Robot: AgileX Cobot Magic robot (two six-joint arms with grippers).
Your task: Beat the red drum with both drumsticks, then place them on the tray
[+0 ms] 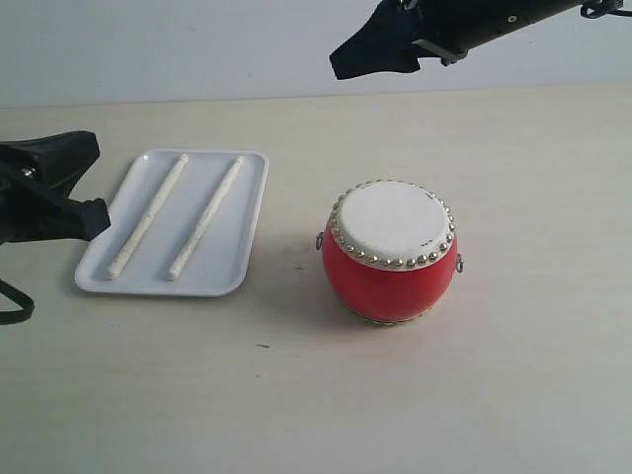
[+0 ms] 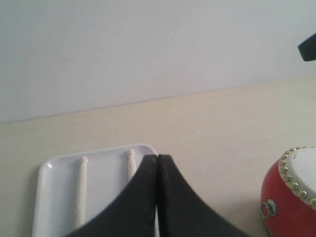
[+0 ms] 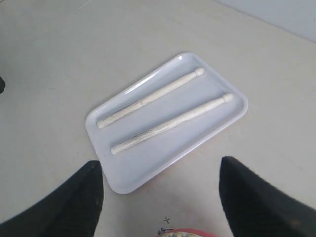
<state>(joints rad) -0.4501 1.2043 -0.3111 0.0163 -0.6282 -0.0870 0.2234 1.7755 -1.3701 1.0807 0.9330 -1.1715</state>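
Both pale drumsticks [image 1: 148, 215] [image 1: 205, 217] lie side by side in the white tray [image 1: 248, 219], left of the red drum [image 1: 390, 273]. The drum stands upright with its off-white head up. My left gripper [image 1: 91, 178] hovers at the tray's left edge, shut with nothing in it; its wrist view shows the closed tips [image 2: 158, 159] over the tray [image 2: 59, 197] and the drum [image 2: 291, 197] off to one side. My right gripper [image 1: 341, 61] hangs high behind the drum, open and empty. Its wrist view looks down on the tray [image 3: 123, 173], both sticks [image 3: 150, 98] [image 3: 172, 124] and a sliver of the drum [image 3: 187, 233].
The beige table [image 1: 494, 395] stretches around the drum and tray, with a pale wall [image 1: 197, 39] behind its far edge.
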